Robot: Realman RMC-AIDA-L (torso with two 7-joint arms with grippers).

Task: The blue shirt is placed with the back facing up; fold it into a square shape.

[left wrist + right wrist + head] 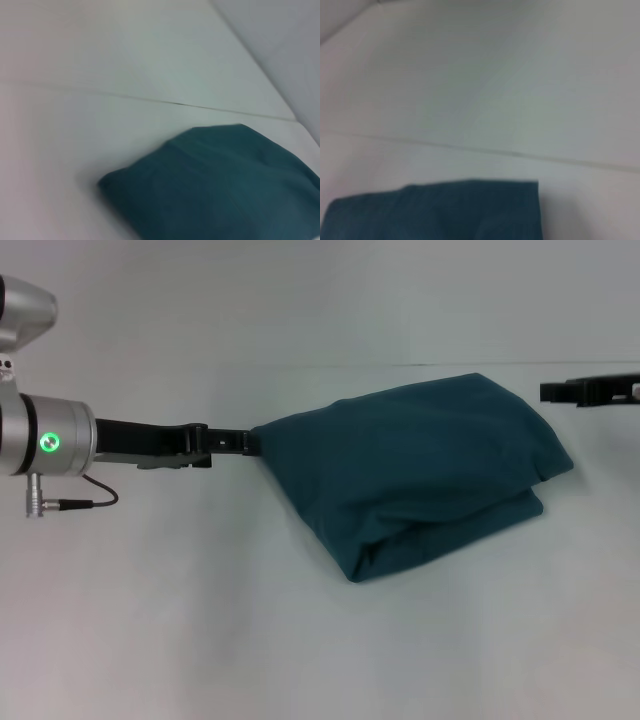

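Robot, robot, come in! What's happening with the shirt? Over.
Left gripper at the blue shirt's left corner. Right gripper off to its right, not touching. Shirt folded into a lumpy bundle on the table. Nothing in the way.

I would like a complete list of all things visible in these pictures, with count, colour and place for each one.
blue shirt: one, dark teal-blue, folded in a thick bundle at the middle of the table, right of centre.
table: one, white, under everything.
left gripper: one, black, at the shirt's left corner, above the cloth.
right gripper: one, black, at the right edge of the head view, apart from the shirt.
left arm: one, silver with a green light, at the left.
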